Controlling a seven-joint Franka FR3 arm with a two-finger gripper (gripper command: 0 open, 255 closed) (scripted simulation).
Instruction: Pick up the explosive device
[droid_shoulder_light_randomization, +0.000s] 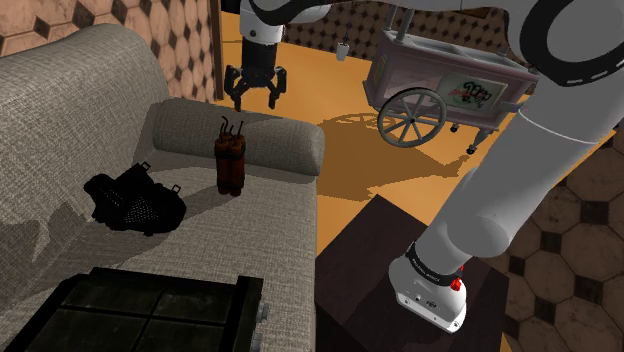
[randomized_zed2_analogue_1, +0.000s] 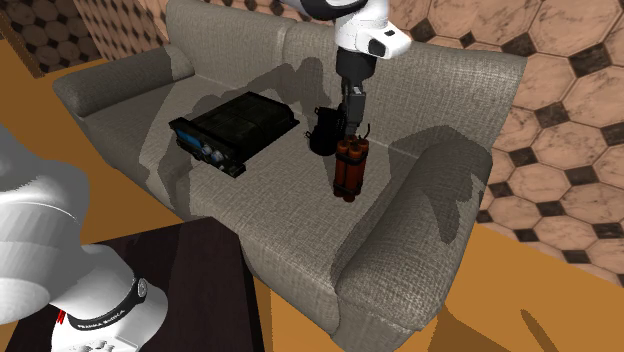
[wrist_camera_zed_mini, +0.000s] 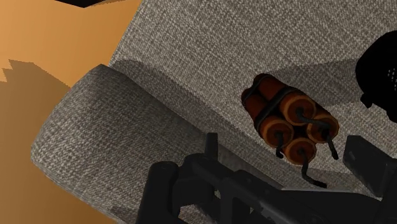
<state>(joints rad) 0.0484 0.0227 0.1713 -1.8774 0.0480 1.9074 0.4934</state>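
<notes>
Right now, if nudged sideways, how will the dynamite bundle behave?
The dynamite bundle stands upright and narrow on the sofa cushion, so it would probably tip. Its strapped round sticks look rigid; lying down, it might roll.

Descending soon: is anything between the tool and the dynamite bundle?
Nothing. In the wrist view the dynamite bundle stands in clear sight ahead of the open tool, with only sofa seat beneath it.
</notes>
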